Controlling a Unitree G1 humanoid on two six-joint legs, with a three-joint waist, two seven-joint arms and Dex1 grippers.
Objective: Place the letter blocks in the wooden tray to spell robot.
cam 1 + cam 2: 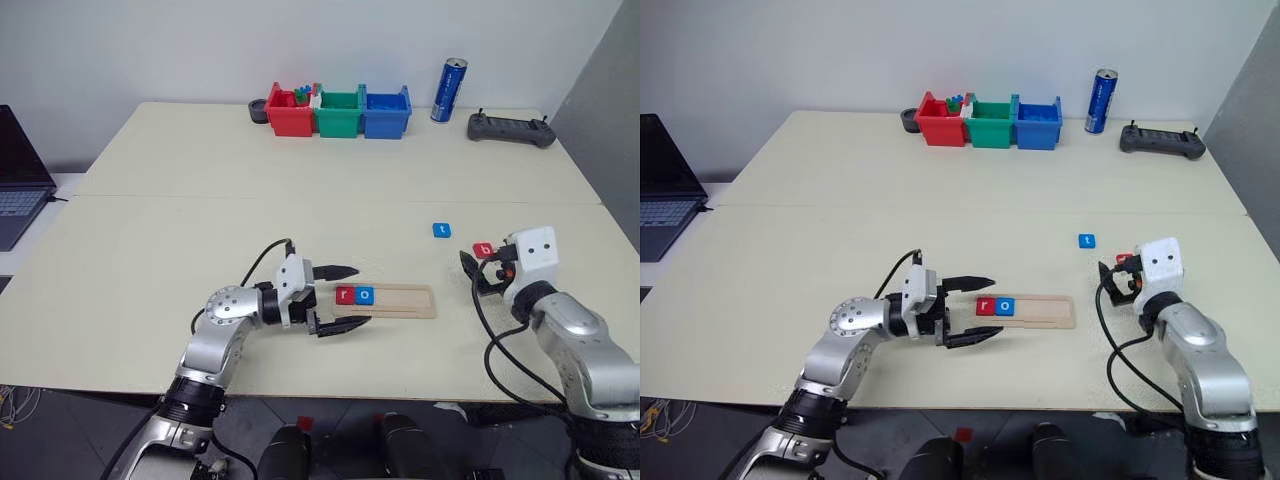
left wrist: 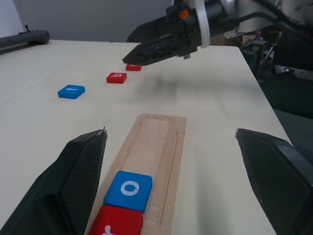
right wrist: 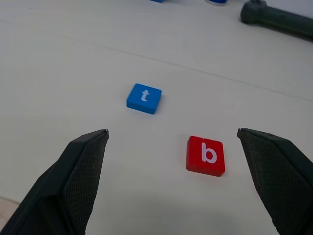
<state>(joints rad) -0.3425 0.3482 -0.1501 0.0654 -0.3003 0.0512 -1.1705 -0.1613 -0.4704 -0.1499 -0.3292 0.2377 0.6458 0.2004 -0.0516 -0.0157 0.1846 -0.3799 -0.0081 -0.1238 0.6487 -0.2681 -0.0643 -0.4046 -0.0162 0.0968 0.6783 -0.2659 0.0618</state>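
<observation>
Two tiles reading "r" (image 1: 345, 294) and "o" (image 1: 365, 295) sit in the wooden tray (image 1: 410, 301); both tools (image 1: 336, 299) (image 3: 171, 186) spread, empty.

Tiles r (image 1: 345, 294) and o (image 1: 365, 295) lie in the tray (image 1: 405, 301); t (image 1: 441, 230), b (image 1: 484, 250) right.

Table (image 1: 200, 200): wooden tray (image 1: 400, 300), tiles, bins (image 1: 338, 112), can (image 1: 448, 90).

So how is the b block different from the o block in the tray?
The b block is red; the o block is blue. The b block lies loose on the table, while the o block sits in the wooden tray beside the red r block. Both are small flat squares with white letters.
</observation>
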